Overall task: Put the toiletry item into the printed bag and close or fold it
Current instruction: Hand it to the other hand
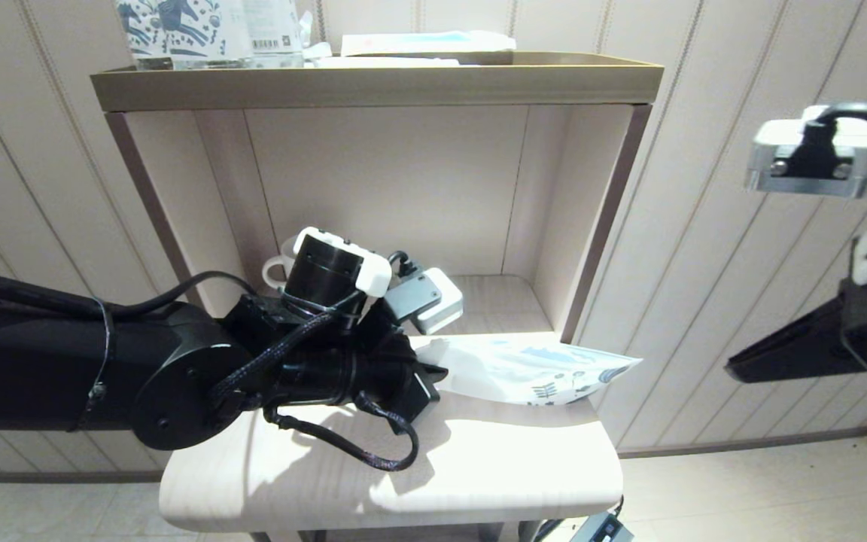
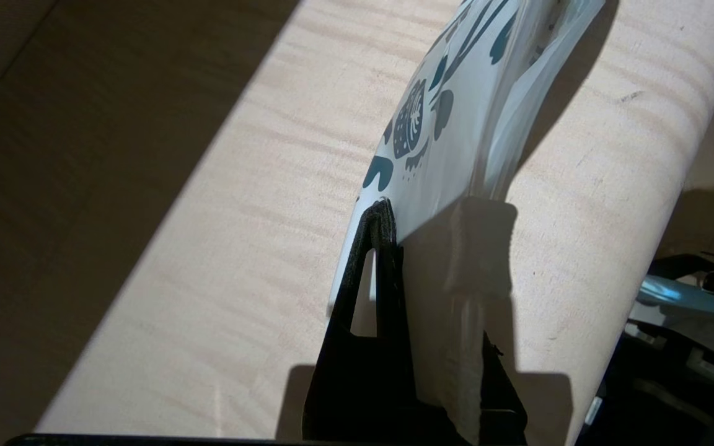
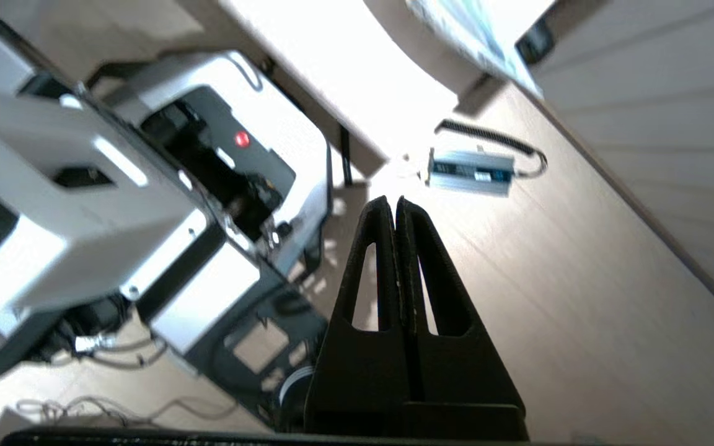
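Note:
The printed bag (image 1: 531, 369), white with dark blue leaves, hangs lifted over the right part of the pale wooden table (image 1: 479, 467), its printed end jutting past the table's right edge. My left gripper (image 1: 433, 376) is shut on the bag's left end. In the left wrist view the black fingertips (image 2: 388, 207) pinch the edge of the bag (image 2: 456, 124) above the tabletop. My right gripper (image 1: 734, 369) hangs off to the right of the table, over the floor, shut with nothing in it (image 3: 396, 201). The toiletry item is out of view.
A shelf unit (image 1: 373, 86) rises behind the table, with blue horse-printed packs (image 1: 177, 26) on top. A white cup (image 1: 279, 267) stands in the niche behind my left wrist. On the floor lie a grey power adapter (image 3: 470, 171) and my own base (image 3: 146, 186).

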Available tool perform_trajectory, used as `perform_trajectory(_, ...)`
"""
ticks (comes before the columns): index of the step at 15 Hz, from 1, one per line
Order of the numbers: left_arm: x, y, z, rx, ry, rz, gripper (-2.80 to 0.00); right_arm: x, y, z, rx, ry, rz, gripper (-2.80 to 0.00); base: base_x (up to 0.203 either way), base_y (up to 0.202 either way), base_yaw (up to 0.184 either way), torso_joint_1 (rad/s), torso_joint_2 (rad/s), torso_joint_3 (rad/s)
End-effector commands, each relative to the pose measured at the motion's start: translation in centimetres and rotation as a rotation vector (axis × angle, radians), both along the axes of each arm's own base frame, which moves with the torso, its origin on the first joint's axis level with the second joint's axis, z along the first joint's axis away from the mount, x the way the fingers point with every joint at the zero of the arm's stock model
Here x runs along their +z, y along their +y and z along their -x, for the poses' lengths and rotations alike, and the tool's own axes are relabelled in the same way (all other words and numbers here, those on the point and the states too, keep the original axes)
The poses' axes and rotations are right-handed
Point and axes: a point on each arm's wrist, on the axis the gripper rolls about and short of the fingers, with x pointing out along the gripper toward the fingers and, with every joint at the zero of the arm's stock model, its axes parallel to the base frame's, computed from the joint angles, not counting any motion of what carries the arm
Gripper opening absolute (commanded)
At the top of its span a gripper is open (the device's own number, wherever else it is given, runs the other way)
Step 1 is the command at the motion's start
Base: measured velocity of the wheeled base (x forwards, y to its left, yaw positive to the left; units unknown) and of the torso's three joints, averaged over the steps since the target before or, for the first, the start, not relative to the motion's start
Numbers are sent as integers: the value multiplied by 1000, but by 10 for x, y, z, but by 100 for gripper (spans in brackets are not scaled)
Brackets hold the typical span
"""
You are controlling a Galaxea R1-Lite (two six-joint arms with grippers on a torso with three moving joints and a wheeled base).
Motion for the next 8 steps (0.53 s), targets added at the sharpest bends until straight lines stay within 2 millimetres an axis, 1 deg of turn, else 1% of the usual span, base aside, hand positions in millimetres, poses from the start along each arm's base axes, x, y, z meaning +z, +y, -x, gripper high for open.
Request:
perform_trajectory(1, -2, 0, 0, -4, 3, -4, -280, -8, 12, -13, 29, -24, -41, -280, 0, 0, 0, 0, 0, 0)
perform_trajectory(4, -4, -1, -1, -10, 8, -3, -280, -15, 30, -34, 46, -20, -42, -280, 0, 0, 0, 0, 0, 0)
perform_trajectory(8, 0, -1, 0, -21, -17, 34, -280, -22, 53, -62, 91, -5, -83, -280, 0, 0, 0, 0, 0, 0)
